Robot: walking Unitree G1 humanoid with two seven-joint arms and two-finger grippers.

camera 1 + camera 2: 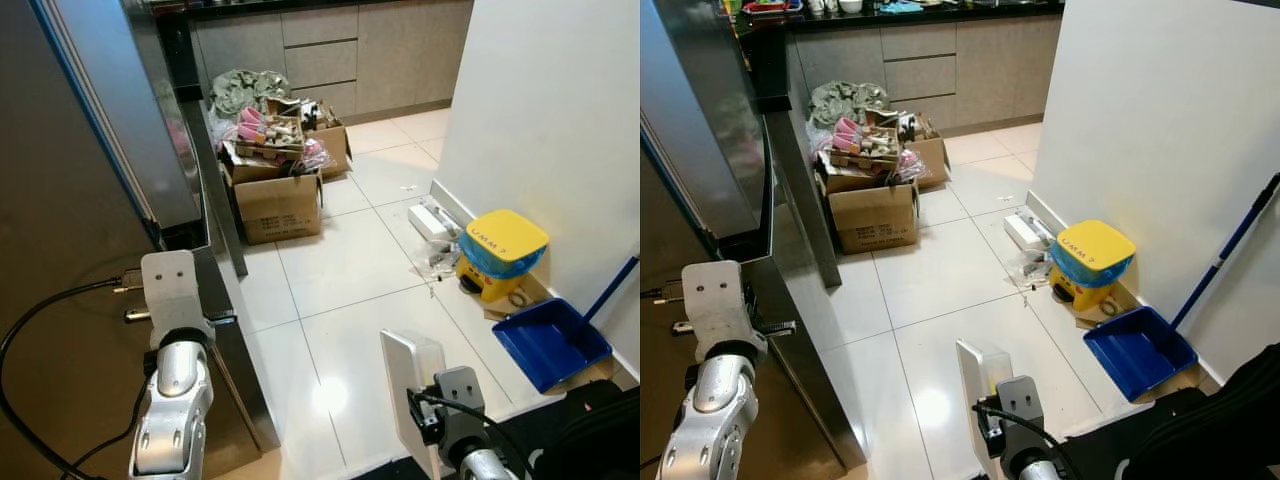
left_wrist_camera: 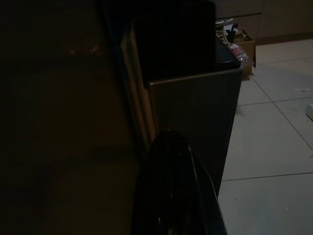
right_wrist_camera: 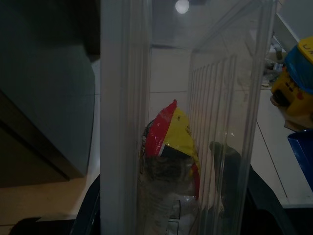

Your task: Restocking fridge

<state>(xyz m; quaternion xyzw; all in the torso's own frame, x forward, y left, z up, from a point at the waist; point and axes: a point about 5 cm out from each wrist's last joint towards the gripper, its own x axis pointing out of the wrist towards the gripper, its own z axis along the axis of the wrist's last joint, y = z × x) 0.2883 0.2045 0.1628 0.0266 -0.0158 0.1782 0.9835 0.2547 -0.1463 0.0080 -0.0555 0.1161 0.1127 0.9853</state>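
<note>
Looking down from the left eye view, the dark fridge (image 1: 70,200) takes the left side of the frame, its door edge running from upper left toward lower centre. The left arm (image 1: 172,400) rises from the lower left, a white plate on its wrist close against that door edge; whether the left end effector is spread or pressed together cannot be told here. At the bottom centre the right arm (image 1: 455,420) carries a clear plastic bin (image 1: 410,395), seen edge-on as a pale upright panel. In the upper centre, open cardboard boxes (image 1: 280,190) heaped with goods stand on the tiled floor (image 1: 340,300). At the right, a yellow and blue bin (image 1: 500,250) sits by the white wall (image 1: 560,120), with a blue dustpan (image 1: 550,340) below it.

In the right eye view the same things sit shifted left, and a dark surface (image 1: 900,12) tops grey cabinets along the upper edge.

The left wrist view is very dark; the left end effector (image 2: 173,191) shows as one black shape at lower centre, pointing at the fridge door's edge.

In the right wrist view the clear bin fills the centre, a red and yellow packet (image 3: 171,147) inside it at lower centre. A dark finger (image 3: 225,171) shows through the plastic wall; the right end effector is holding the bin.
</note>
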